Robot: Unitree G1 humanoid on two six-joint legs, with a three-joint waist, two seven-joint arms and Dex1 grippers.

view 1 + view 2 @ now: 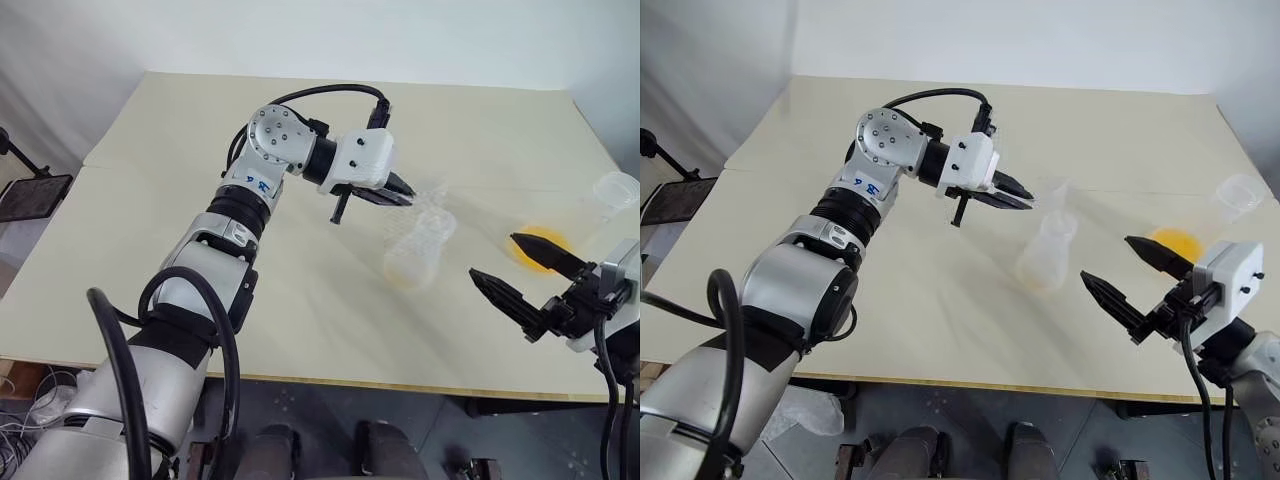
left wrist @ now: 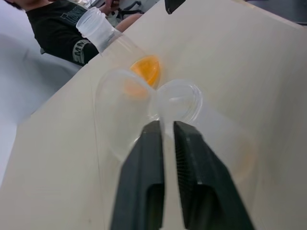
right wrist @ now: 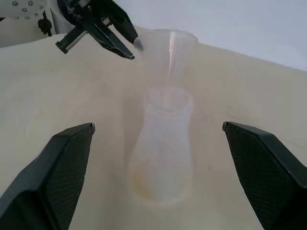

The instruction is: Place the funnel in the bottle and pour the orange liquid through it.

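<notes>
The clear bottle (image 3: 160, 153) stands upright mid-table with a faint orange tint at its base. A clear funnel (image 3: 168, 48) sits upright in its neck. My left gripper (image 1: 410, 194) is level with the funnel's rim, its tips right at the rim. The fingers (image 2: 153, 143) are parted by a narrow gap with the funnel's thin clear wall between them. The orange liquid (image 1: 1175, 240) lies in the bottom of a second clear flask (image 1: 615, 188) at the table's right side. My right gripper (image 1: 1105, 258) hovers wide open and empty between that flask and the bottle.
The cream table (image 1: 200, 290) has open room to the left and at the back. Its front edge runs just below my right gripper. A person in a dark top (image 2: 57, 33) sits beyond the table by the orange flask. A black stand (image 1: 30, 195) is off the left side.
</notes>
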